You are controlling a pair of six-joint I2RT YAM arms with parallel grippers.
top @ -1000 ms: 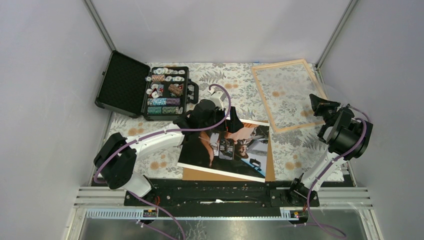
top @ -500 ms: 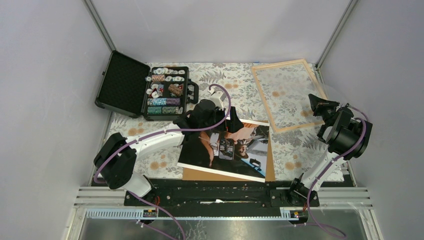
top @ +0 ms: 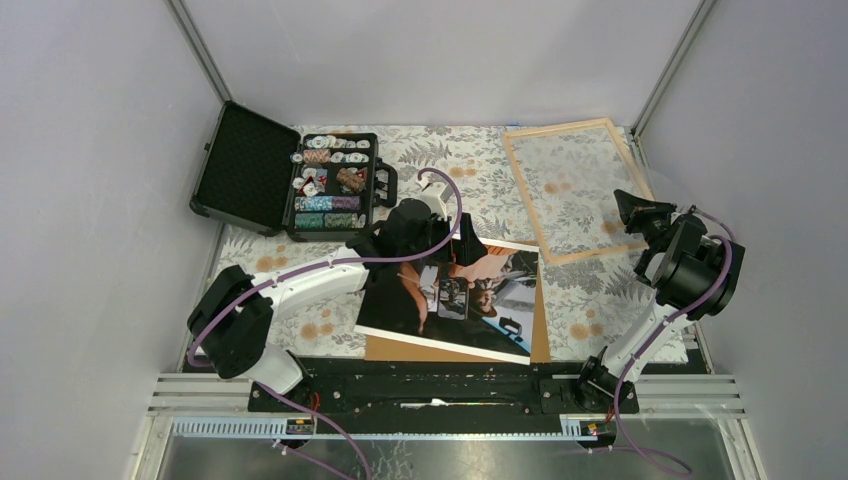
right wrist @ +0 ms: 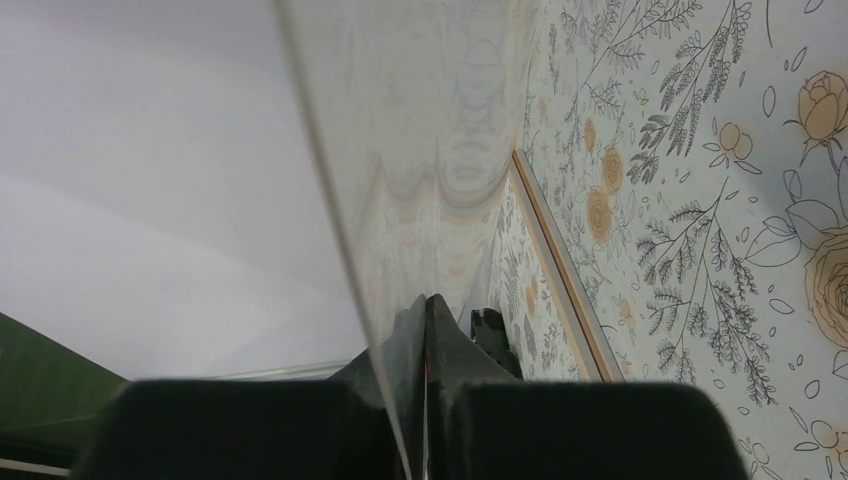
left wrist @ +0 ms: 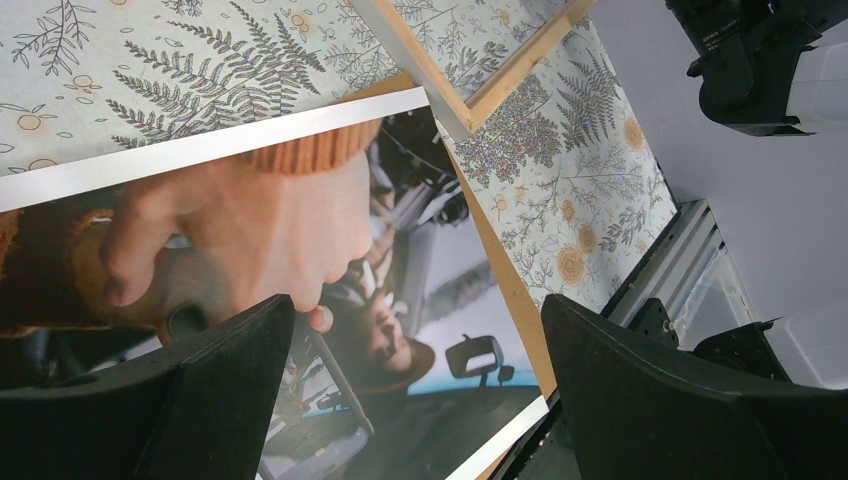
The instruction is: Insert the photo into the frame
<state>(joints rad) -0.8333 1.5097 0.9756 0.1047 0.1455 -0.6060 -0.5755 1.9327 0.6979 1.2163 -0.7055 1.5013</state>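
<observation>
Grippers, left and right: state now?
Left gripper: open, holding nothing, over the photo.
Right gripper: shut on a clear sheet.

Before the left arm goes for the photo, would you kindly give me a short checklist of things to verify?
1. The left gripper is open and over the photo: ok.
2. The photo lies face up on the brown backing board: ok.
3. The photo is held by a gripper: not ok; the jaws over it stand open.
4. The right gripper is shut on the clear pane: ok.
5. The clear pane is lifted fully off the frame: cannot tell.
</observation>
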